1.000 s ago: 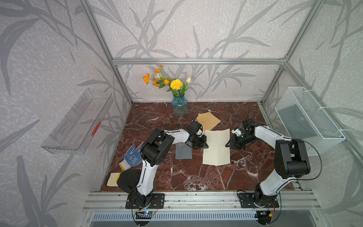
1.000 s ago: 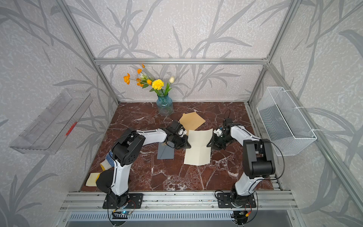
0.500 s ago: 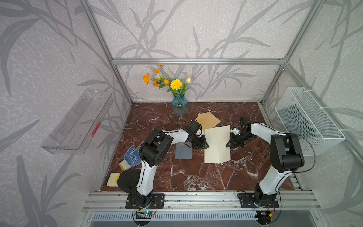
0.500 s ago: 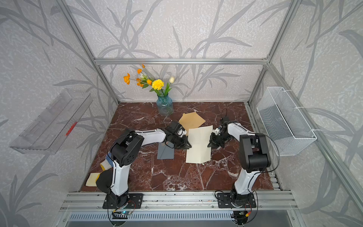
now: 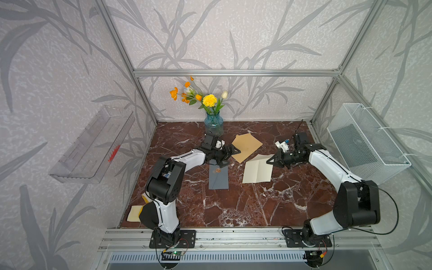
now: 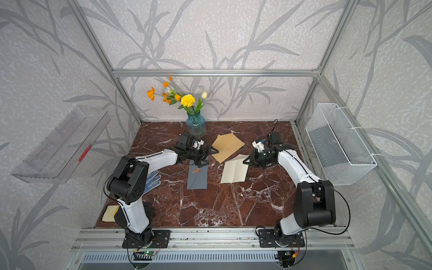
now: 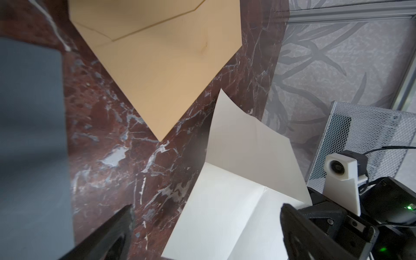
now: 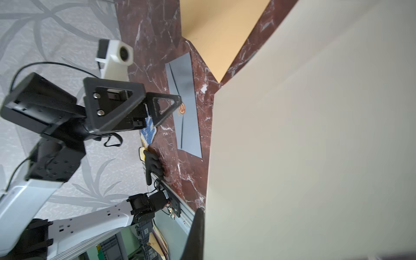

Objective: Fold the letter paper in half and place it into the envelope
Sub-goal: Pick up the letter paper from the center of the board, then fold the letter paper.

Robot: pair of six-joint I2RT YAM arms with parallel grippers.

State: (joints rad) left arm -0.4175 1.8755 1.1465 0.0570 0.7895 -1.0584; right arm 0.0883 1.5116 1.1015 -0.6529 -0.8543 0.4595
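Observation:
The cream letter paper (image 5: pixel 256 171) (image 6: pixel 233 173) lies creased on the marble floor, its right edge lifted at the middle crease. My right gripper (image 5: pixel 271 161) (image 6: pixel 247 161) is shut on that edge; in the right wrist view the paper (image 8: pixel 315 135) fills the frame beside one dark finger (image 8: pixel 195 236). My left gripper (image 5: pixel 233 155) (image 6: pixel 210 154) (image 7: pixel 207 225) hangs open just left of the paper (image 7: pixel 225 213), holding nothing. A tan envelope (image 5: pixel 246 143) (image 6: pixel 228 146) (image 7: pixel 157 67) lies behind the paper. A grey envelope (image 5: pixel 218 176) (image 6: pixel 197 176) (image 8: pixel 186 108) with a round seal lies under the left wrist.
A blue vase of flowers (image 5: pixel 213 121) stands at the back. A white wire basket (image 5: pixel 364 142) hangs on the right wall and a clear tray (image 5: pixel 93 145) on the left wall. Gloves (image 6: pixel 152 180) and a yellow pad (image 5: pixel 133 212) lie by the left arm's base.
My left gripper has opened and let go of the paper's left edge. My right gripper has shut on the middle of the right edge and raised it, and the sheet has shifted.

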